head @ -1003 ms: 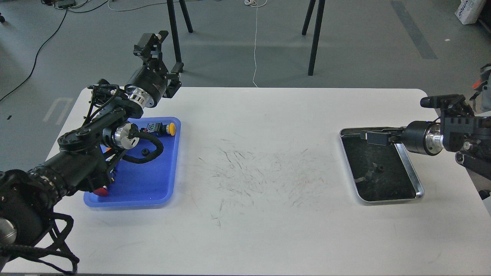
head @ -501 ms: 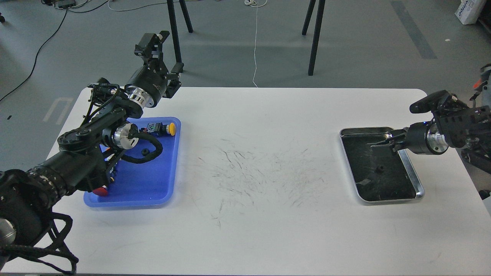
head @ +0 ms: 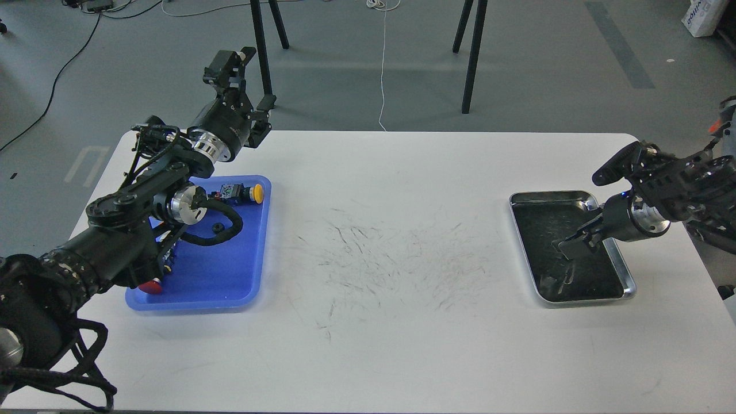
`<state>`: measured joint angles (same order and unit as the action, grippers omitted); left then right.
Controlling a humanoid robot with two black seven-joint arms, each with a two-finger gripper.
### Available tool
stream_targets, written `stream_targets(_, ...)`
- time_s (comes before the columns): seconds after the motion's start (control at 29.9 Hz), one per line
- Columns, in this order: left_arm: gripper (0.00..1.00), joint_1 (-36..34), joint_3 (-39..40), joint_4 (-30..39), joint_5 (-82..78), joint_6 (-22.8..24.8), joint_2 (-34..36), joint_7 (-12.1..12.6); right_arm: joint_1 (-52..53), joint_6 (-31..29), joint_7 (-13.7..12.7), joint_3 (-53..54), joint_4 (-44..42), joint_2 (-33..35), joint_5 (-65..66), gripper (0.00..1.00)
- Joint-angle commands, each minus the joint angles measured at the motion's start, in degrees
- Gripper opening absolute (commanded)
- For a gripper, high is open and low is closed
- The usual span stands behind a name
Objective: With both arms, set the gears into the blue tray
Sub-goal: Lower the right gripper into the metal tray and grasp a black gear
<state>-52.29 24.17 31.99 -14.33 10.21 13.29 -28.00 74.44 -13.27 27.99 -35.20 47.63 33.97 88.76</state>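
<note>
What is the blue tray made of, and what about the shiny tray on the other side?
The blue tray looks like plastic: one bright even colour, smooth, with soft rounded corners. The shiny tray looks like metal, probably steel: its rim gleams silver like a mirror. Its floor is dark, and I cannot tell what that part is made of.

A single view is supplied, taken from the robot's head, high above the near long edge of the white table (head: pixel 379 345) and angled forward and down. The whole tabletop is framed, with grey floor and black stand legs (head: pixel 474 54) seen beyond its far edge. The left arm (head: pixel 132 224) is admitted at the lower left corner, the right arm (head: pixel 678 190) at the right edge. Middle distance; small items are poorly resolved. No second view is available for overlap.
</note>
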Motion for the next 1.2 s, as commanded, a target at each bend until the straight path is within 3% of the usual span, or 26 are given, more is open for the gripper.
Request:
stream_targets(0.0, 1.00, 0.44, 0.08, 0.00, -0.35, 0.07, 0.07, 0.00, -0.52, 0.00, 0.01, -0.13, -0.52, -0.57, -0.25, 0.96)
stream_targets(0.37, 1.00, 1.14, 0.08, 0.00, -0.35, 0.07, 0.07, 0.00, -2.28, 0.00, 0.01, 0.48, -0.88, -0.57, -0.96, 0.83)
stream_targets(0.84, 1.00, 1.58, 0.08, 0.00, -0.35, 0.07, 0.07, 0.00, -3.87, 0.35, 0.01, 0.57, -1.14, -0.22, -0.96, 0.80)
stream_targets(1.04, 1.00, 1.67, 0.08, 0.00, -0.26, 0.07, 0.07, 0.00, -4.65, 0.70, 0.01, 0.57, -4.30, -0.66, -0.96, 0.70)
stream_targets(1.17, 1.00, 1.58, 0.08, 0.00, -0.35, 0.07, 0.07, 0.00, -4.92, 0.62, 0.01, 0.57, -4.30, -0.66, -0.96, 0.69)
